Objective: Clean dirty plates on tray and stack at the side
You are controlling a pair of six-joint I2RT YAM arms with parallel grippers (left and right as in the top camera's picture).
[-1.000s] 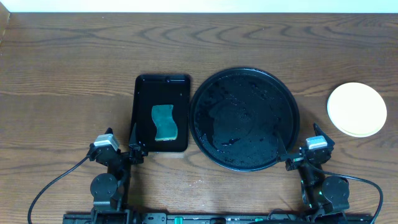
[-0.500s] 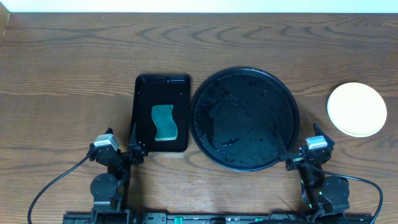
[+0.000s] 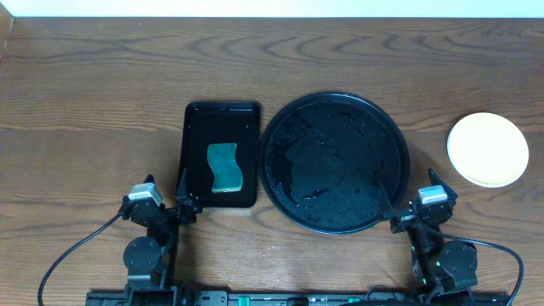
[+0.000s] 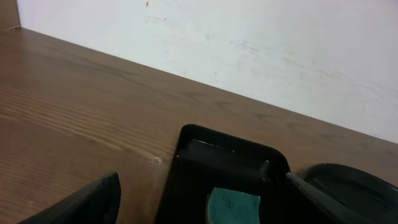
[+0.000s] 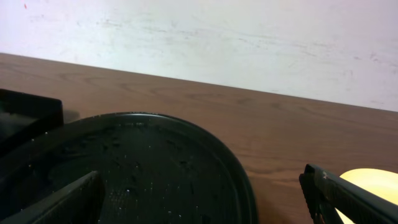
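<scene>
The large round black tray (image 3: 334, 161) sits mid-table, wet with droplets and with no plate on it; it also shows in the right wrist view (image 5: 155, 168). A stack of pale plates (image 3: 488, 150) lies at the far right, pale yellow on top; its edge shows in the right wrist view (image 5: 367, 180). My left gripper (image 3: 181, 197) is open and empty at the near edge, just before the rectangular tray. My right gripper (image 3: 406, 214) is open and empty at the round tray's near right rim.
A smaller rectangular black tray (image 3: 194, 161) left of the round tray holds a teal sponge (image 3: 224, 167), also seen in the left wrist view (image 4: 233, 204). A white wall runs behind the table's far edge. Cables trail from both arm bases at the front.
</scene>
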